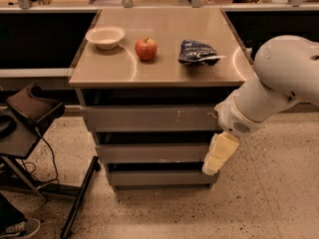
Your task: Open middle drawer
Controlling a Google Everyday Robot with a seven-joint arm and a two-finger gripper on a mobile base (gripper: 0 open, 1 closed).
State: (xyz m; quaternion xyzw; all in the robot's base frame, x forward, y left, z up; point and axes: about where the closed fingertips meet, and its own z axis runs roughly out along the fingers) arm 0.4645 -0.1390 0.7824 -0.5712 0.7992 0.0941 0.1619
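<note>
The middle drawer is a wide, shallow grey front in the cabinet, between the taller scratched top front and the bottom front. All three fronts sit flush and closed. My gripper, pale yellow at the end of the white arm, hangs pointing down at the right end of the middle drawer front. It overlaps that front's right edge and reaches toward the bottom front. Whether it touches the drawer cannot be told.
On the cabinet's steel top are a white bowl, a red apple and a dark blue snack bag. A black stand with a dark seat and cables is at the left. Speckled floor lies in front and to the right.
</note>
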